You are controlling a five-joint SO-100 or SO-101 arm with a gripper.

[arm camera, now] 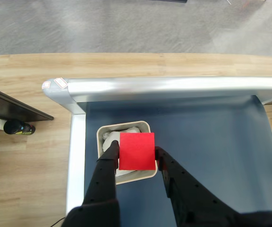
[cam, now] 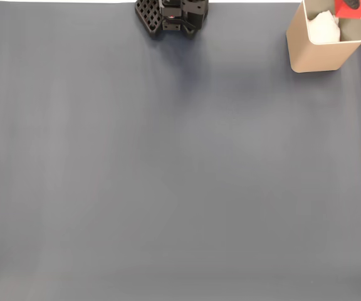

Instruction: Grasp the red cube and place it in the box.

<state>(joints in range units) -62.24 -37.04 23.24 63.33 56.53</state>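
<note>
In the wrist view, a black two-finger gripper is pinching a small, bright red, plain-faced cube between its fingertips, one finger pressing each side face. The cube is hanging directly above the open top of a tan, thin-walled rectangular box with rounded corners, whose inside is showing crumpled pale lining. The box is standing on a dark blue-grey mat close to the table's silver metal edge rail, with wooden flooring beyond.

In the fixed view, the box is sitting at the upper right corner of the mat, and the red cube is peeking in just above its rim. A second black gripper is at the top centre.

The carrying step appears almost finished, and the placing step is in hand. The next move probably calls for spreading the fingers, perhaps after lowering slightly, so that the cube drops inside the walls without clipping the rim.
</note>
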